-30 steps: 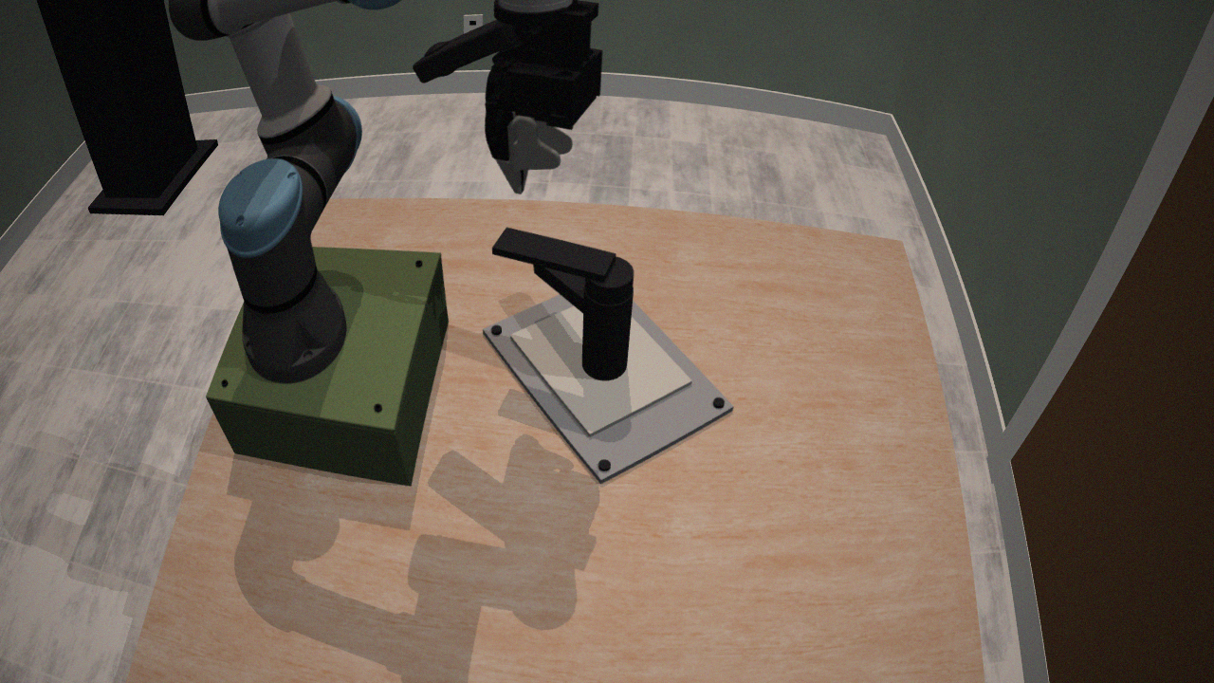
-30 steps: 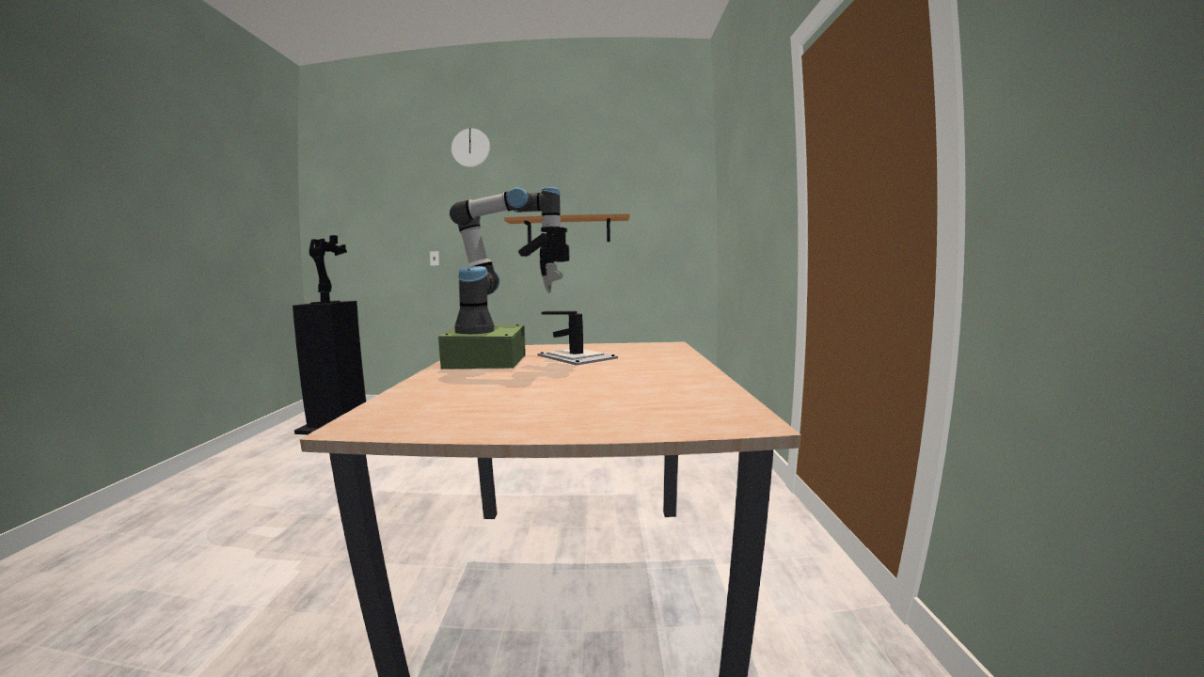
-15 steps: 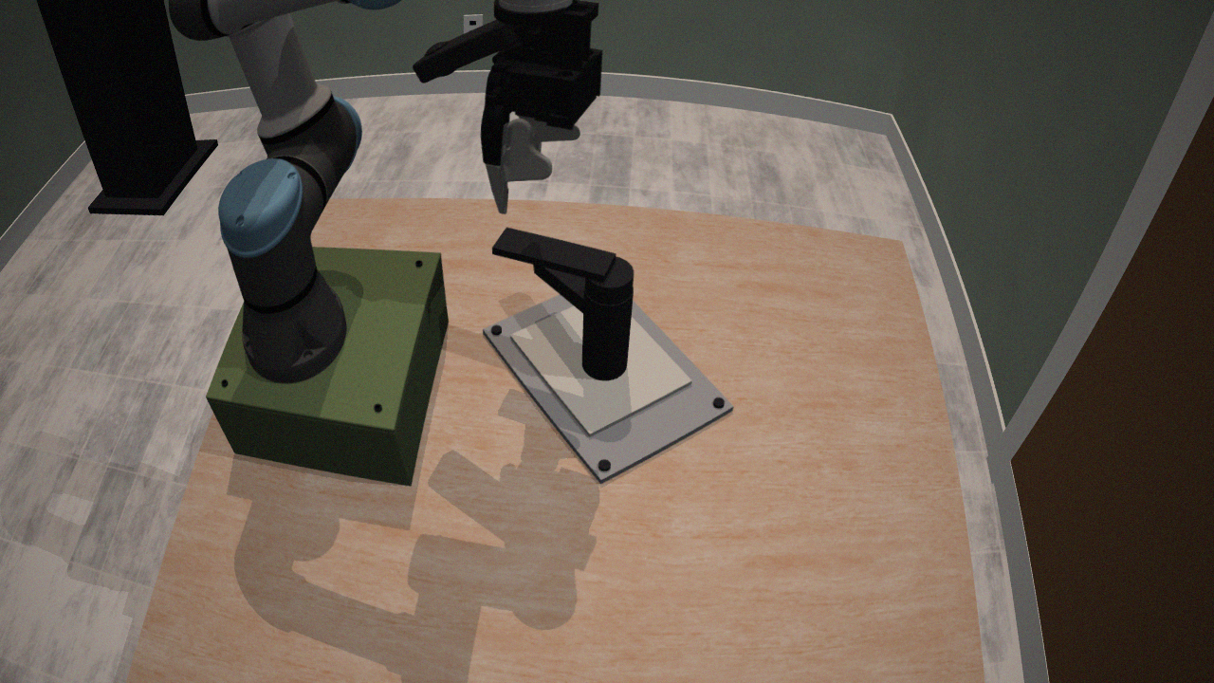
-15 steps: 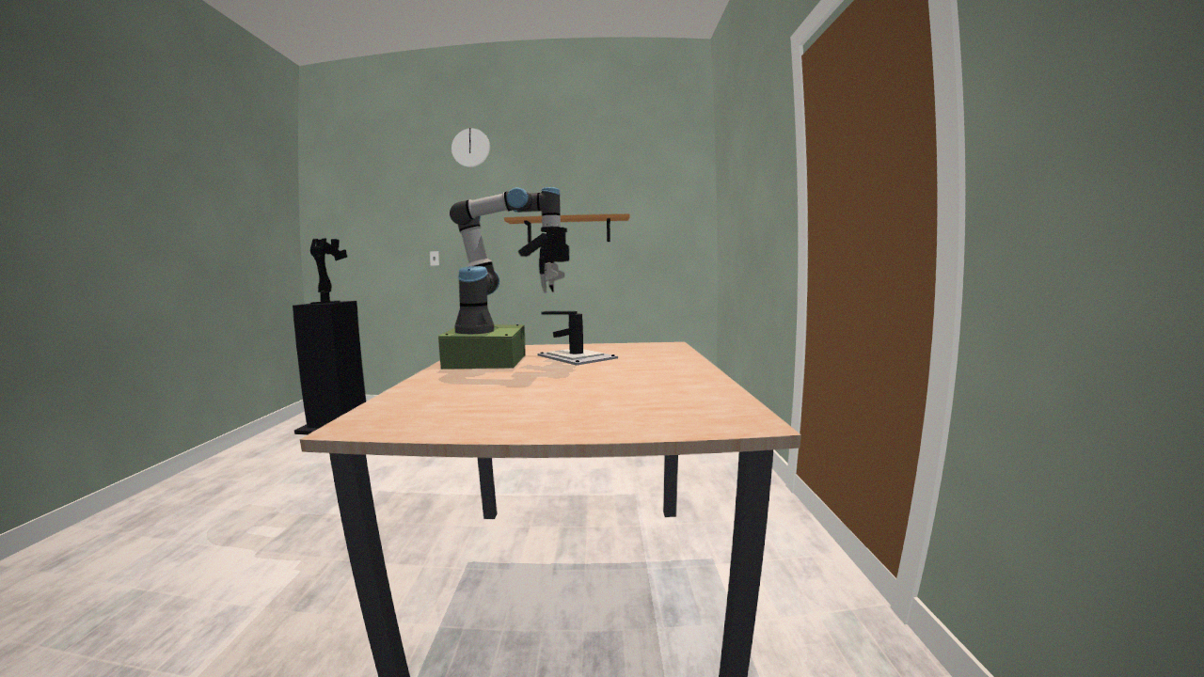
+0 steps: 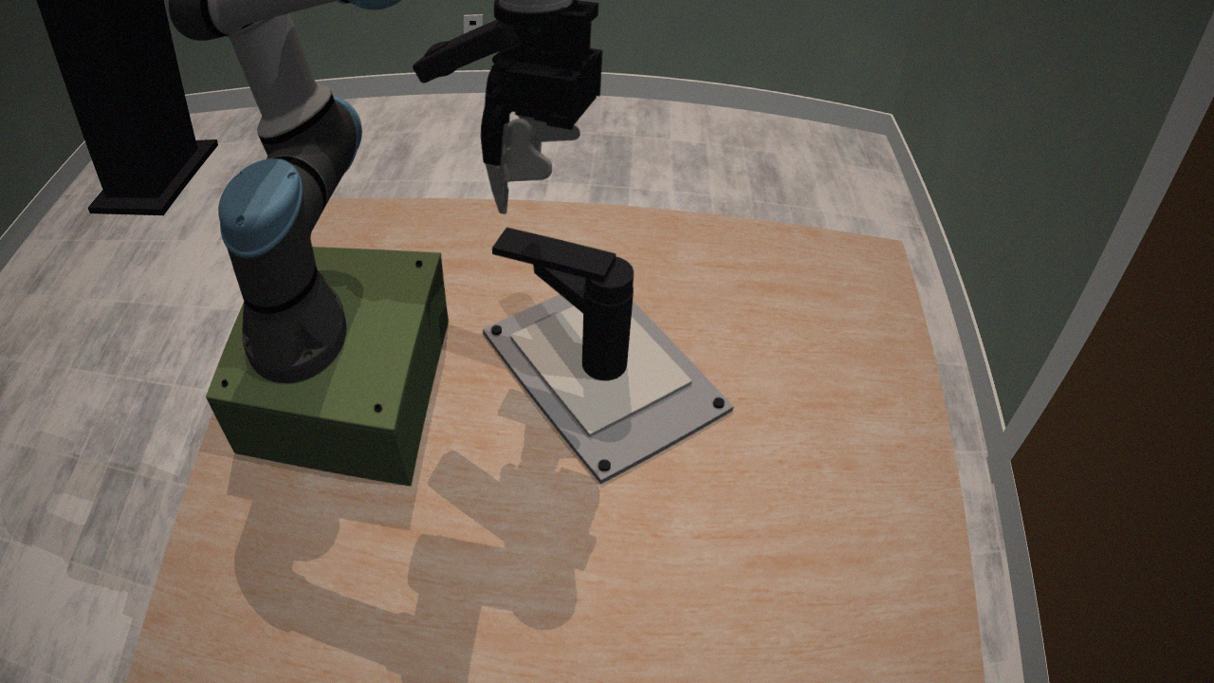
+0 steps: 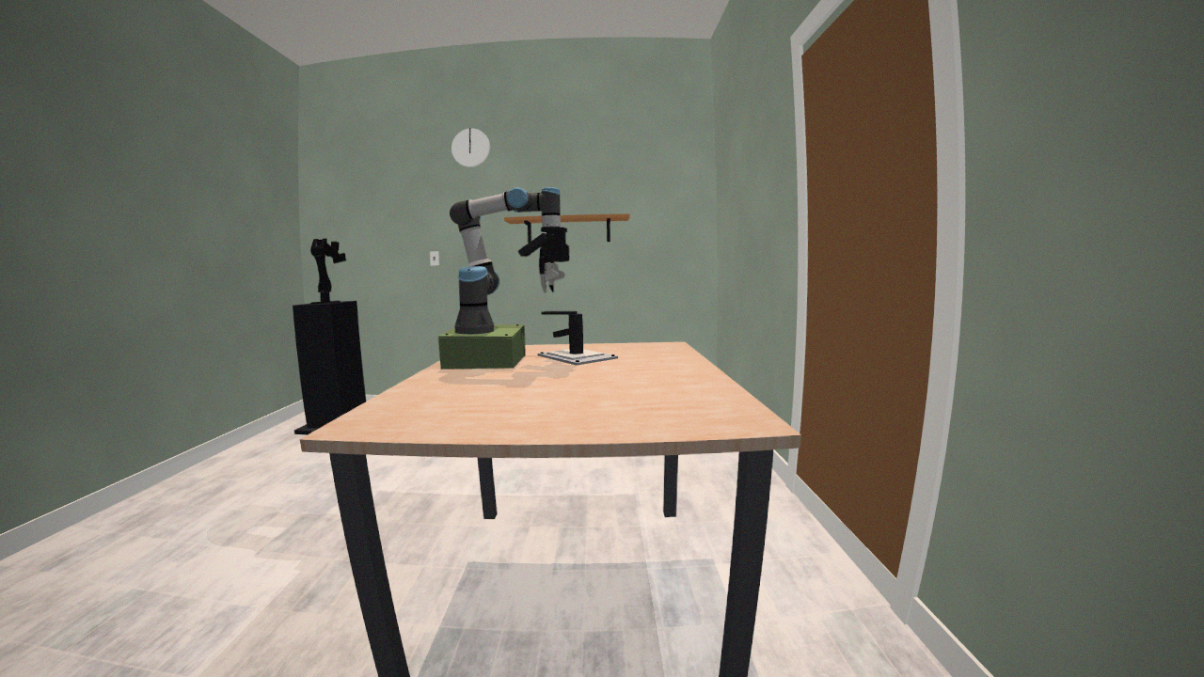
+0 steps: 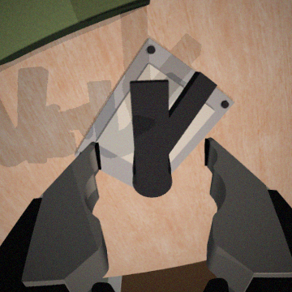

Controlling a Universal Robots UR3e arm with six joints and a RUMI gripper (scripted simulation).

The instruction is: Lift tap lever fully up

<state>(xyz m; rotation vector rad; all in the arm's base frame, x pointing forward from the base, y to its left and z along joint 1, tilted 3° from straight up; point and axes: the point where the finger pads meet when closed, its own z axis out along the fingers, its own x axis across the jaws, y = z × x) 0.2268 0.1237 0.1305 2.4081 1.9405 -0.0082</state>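
A black tap (image 5: pixel 607 318) stands upright on a grey baseplate (image 5: pixel 607 386) on the wooden table. Its flat black lever (image 5: pixel 553 251) lies about level, pointing toward the green base. My gripper (image 5: pixel 509 182) hangs well above the lever's free end, fingers pointing down. In the wrist view the fingers stand apart with nothing between them, and the tap's lever (image 7: pixel 149 134) is far below, centred between them. In the exterior view the gripper (image 6: pixel 548 277) is clearly above the tap (image 6: pixel 572 330).
The arm stands on a green box (image 5: pixel 335 360) left of the baseplate. A black pedestal (image 5: pixel 127 101) stands on the floor beyond the table's far left. The table edge lies behind the gripper.
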